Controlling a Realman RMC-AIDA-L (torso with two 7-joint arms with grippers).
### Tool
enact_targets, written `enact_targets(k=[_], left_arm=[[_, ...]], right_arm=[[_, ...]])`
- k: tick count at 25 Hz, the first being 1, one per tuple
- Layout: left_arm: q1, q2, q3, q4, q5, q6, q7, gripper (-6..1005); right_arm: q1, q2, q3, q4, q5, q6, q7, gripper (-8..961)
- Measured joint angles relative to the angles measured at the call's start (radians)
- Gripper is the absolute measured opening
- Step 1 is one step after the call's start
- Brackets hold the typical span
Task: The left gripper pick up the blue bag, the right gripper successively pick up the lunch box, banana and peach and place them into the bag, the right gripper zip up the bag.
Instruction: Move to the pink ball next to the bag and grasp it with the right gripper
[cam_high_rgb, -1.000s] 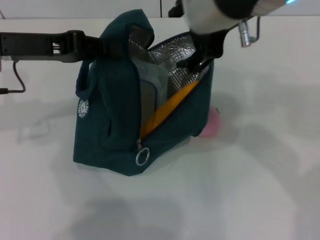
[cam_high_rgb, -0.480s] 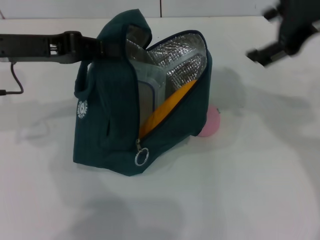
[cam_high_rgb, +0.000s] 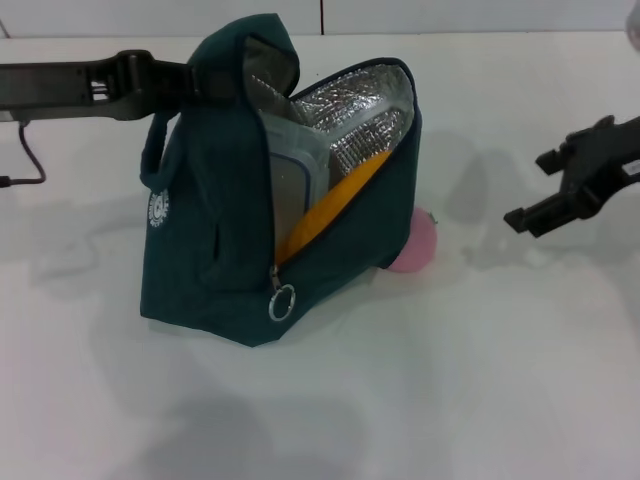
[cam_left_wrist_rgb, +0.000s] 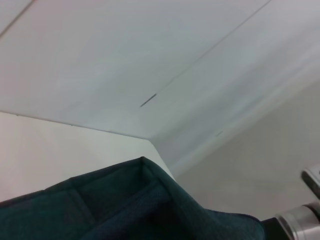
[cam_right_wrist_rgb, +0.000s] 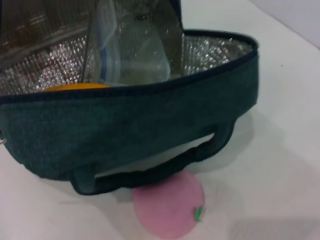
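Head view: blue bag (cam_high_rgb: 215, 240) is standing upright on white table (cam_high_rgb: 450, 400), left of centre, mouth gaping w/ silver lining showing. Left gripper (cam_high_rgb: 185, 82) is reaching in from far left and pinching the bag's top fabric, holding it up. Lunch box (cam_high_rgb: 295, 185) is sitting on edge inside the bag; banana (cam_high_rgb: 325, 212) is leaning diagonally beside it, also inside. Zipper ring (cam_high_rgb: 281, 301) is hanging at the near corner, zip undone. Peach (cam_high_rgb: 415, 243) is lying on the table, touching the bag's right side, outside it. Right gripper (cam_high_rgb: 565, 190) is hovering well right of the bag, fingers apart, carrying nothing. Right wrist view is showing peach just beside the bag's loop handle (cam_right_wrist_rgb: 150, 172).
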Motion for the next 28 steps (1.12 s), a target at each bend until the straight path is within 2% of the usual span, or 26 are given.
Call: enact_targets(k=[9,20,28], left_arm=[[-0.018,0.005,0.001,-0.007,0.006,-0.001,0.008,43],[-0.011,0.011,0.000,-0.008,0.007,-0.001,0.011,44],[-0.009,0.011,0.003,-0.008,0.007,-0.001,0.014,44]], right_arm=[[0.083,-0.002,-0.056,0.106,0.034,0.009,-0.089,843],[0.097,0.001,-0.147,0.220,0.097,0.145,-0.148,831],[0.116,0.002,-0.176,0.291,0.131,0.215,-0.161,822]])
